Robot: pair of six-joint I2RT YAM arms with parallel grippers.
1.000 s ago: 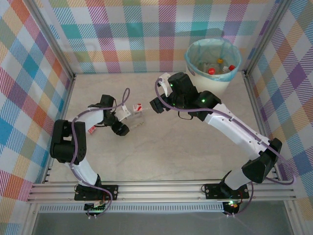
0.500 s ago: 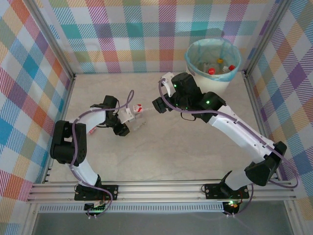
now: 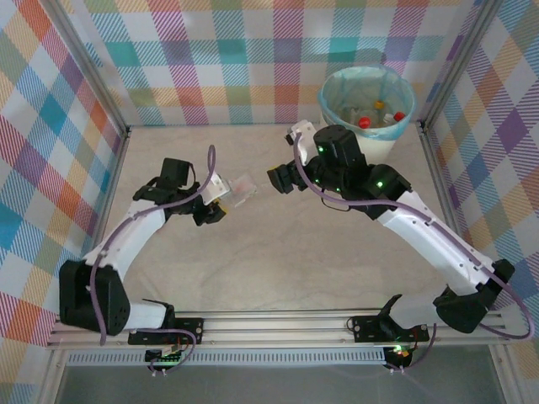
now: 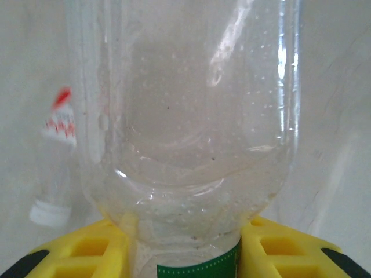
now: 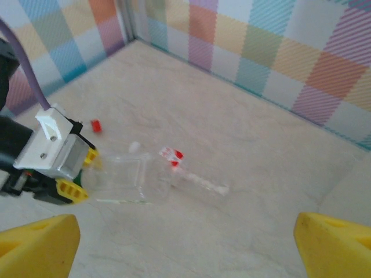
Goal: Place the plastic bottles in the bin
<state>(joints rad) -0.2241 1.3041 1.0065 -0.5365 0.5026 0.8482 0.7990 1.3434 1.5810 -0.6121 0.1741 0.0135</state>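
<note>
My left gripper [image 3: 217, 199] is shut on a clear plastic bottle [image 3: 242, 188] and holds it off the table left of centre. In the left wrist view the yellow fingers [image 4: 110, 246] clamp this bottle [image 4: 185, 116] near its green label. A second clear bottle [image 5: 194, 175] with a red label and a white cap lies on the table just behind it, also seen past the held one [image 4: 55, 168]. My right gripper [image 3: 280, 178] hangs open a little to the right, facing the held bottle [image 5: 122, 176]. The white bin [image 3: 367, 108] with its blue liner stands at the back right, with several bottles inside [image 3: 364, 122].
A small red cap [image 5: 95, 124] lies on the table beyond the left gripper's body [image 5: 49, 150]. Checked walls close the table on three sides. Bare marble tabletop [image 3: 278, 261] stretches between the arms and the near rail.
The left gripper shut on the clear bottle and raised it, moving slightly right. The right arm drew back a little to the right with its jaws wide.
</note>
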